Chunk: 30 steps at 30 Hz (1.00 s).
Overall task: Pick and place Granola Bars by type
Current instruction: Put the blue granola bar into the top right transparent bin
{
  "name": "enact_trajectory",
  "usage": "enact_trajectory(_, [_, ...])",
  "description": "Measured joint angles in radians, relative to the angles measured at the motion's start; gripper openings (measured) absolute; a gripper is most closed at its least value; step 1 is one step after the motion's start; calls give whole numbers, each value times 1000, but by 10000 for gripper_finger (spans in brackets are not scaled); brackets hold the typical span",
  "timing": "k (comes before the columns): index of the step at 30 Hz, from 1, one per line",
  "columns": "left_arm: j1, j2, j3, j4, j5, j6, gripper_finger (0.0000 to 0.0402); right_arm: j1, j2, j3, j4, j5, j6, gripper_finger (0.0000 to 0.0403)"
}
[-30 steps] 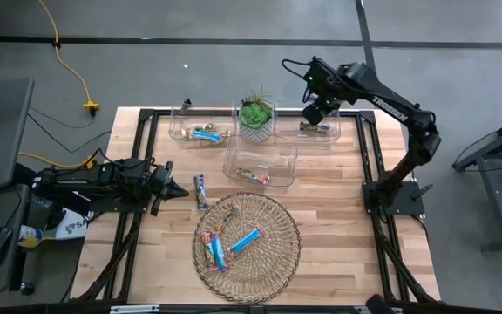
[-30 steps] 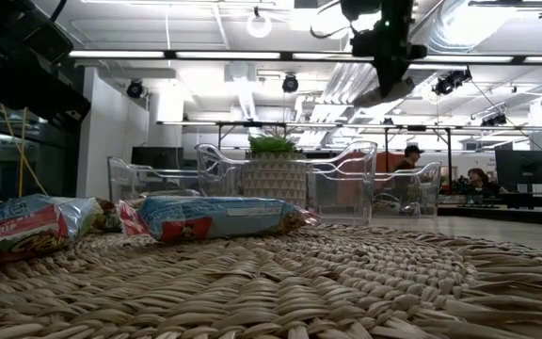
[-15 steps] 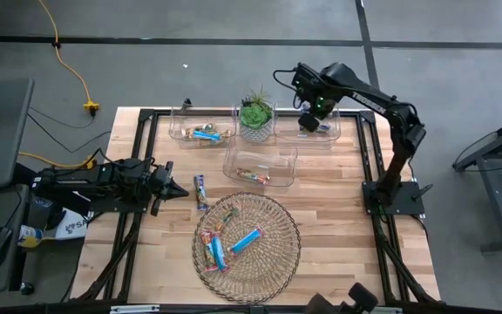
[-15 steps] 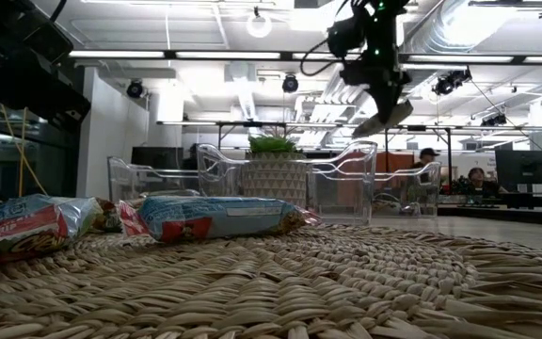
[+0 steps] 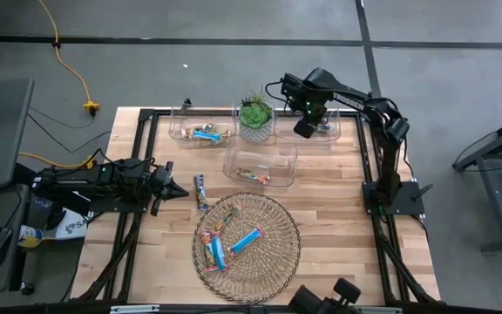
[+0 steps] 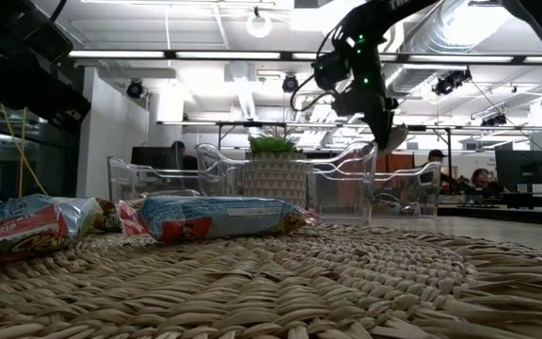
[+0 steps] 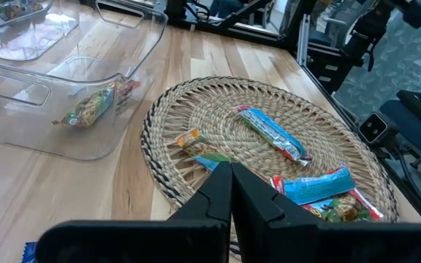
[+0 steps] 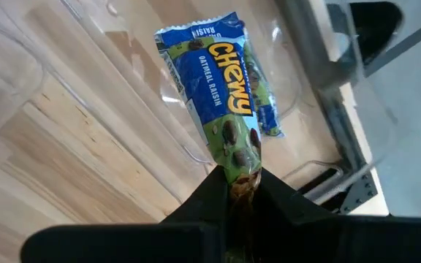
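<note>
Right end effector (image 8: 241, 191) clamped on one end of a blue-and-green "Chewy" oatmeal raisin wrapped bar (image 8: 225, 102), held above the clear plastic bin (image 5: 308, 133) at the far right of the bench (image 5: 338, 227). Left end effector (image 7: 232, 191) closed, empty, beside the round woven wicker tray (image 7: 327, 131)

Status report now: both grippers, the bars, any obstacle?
Right gripper shut on Chewy bar, over far-right bin. Left gripper shut, empty, beside tray. Nothing blocking.

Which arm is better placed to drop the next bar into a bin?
Right: the right gripper is shut on a blue bar above the back-right bin. The left gripper waits shut, holding nothing.
</note>
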Motion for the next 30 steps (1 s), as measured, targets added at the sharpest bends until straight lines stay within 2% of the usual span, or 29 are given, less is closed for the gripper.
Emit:
enact_trajectory(12, [0,0,0,0,-1,0,1,0,57,0,24,-113,-100,32])
enact_trajectory(20, [0,0,0,0,-5,0,1,-6,60,0,61,-144,-96,32])
enact_trajectory(30, [0,0,0,0,-4,0,1,-6,60,0,43,-82,-97,32])
